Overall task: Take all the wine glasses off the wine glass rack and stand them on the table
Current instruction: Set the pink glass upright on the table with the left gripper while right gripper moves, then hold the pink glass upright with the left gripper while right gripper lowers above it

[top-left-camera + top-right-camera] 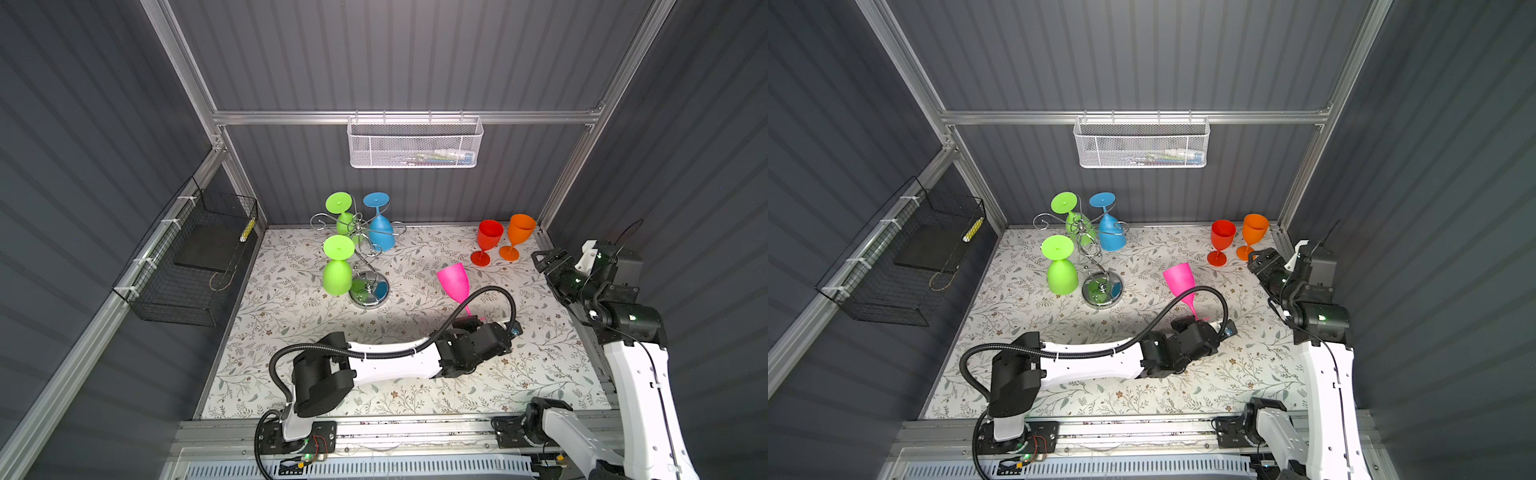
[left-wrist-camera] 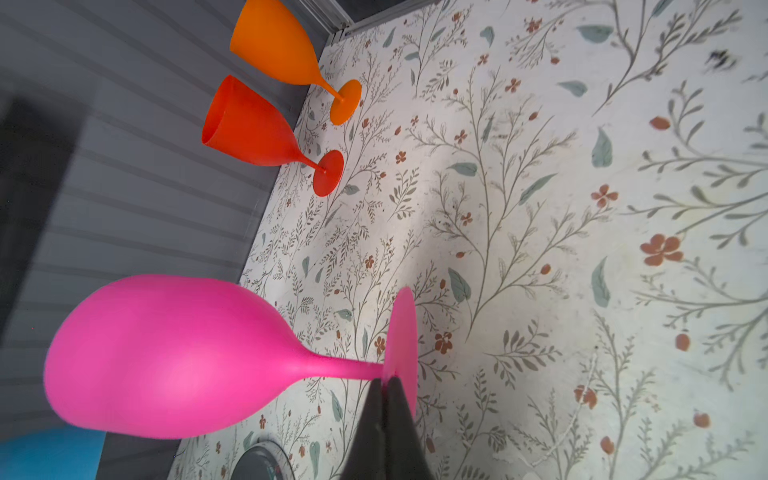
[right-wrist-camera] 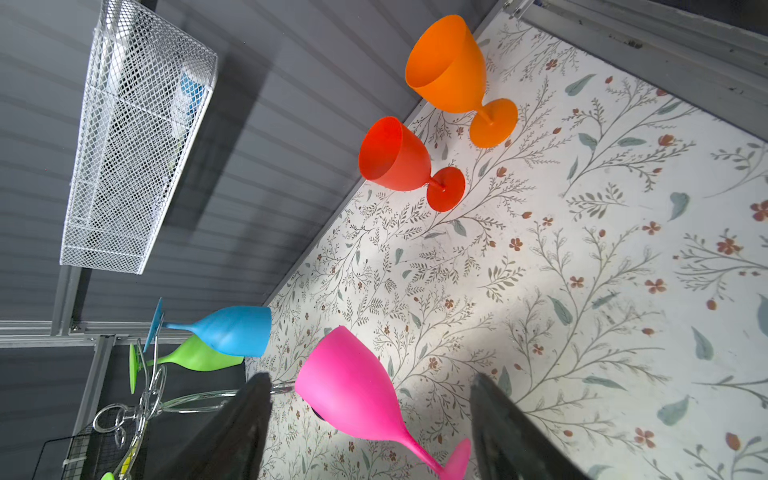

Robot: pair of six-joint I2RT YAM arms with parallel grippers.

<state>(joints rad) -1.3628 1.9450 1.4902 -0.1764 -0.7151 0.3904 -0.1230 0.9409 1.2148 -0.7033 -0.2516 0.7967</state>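
Over the right half of the table [image 1: 540,365], well apart from the rack [image 1: 365,304], clamps the pink glass [image 1: 454,280] low down, where stem meets foot, with the left gripper [image 2: 384,380] pinched tight on it. Leans the bowl toward the back wall, foot well above the tabletop. Judging by that, already off the rack; remains only to stand it up.

Tip the foot flat first, lower until fully seated, then let go slowly and back straight out so as not to drag the thin foot along. Mind the narrow hold: likely to swing the heavy bowl if turned fast.

Waits at the right edge with the right gripper [image 3: 370,380] spread wide and empty, near the orange glass [image 1: 519,230] and red glass [image 1: 487,239], both upright by the back corner. Keep clear of those two when setting down.

Back on the rack, hanging bowl-down: two green glasses [image 1: 337,276] and a blue glass [image 1: 380,232], out of the likely path.
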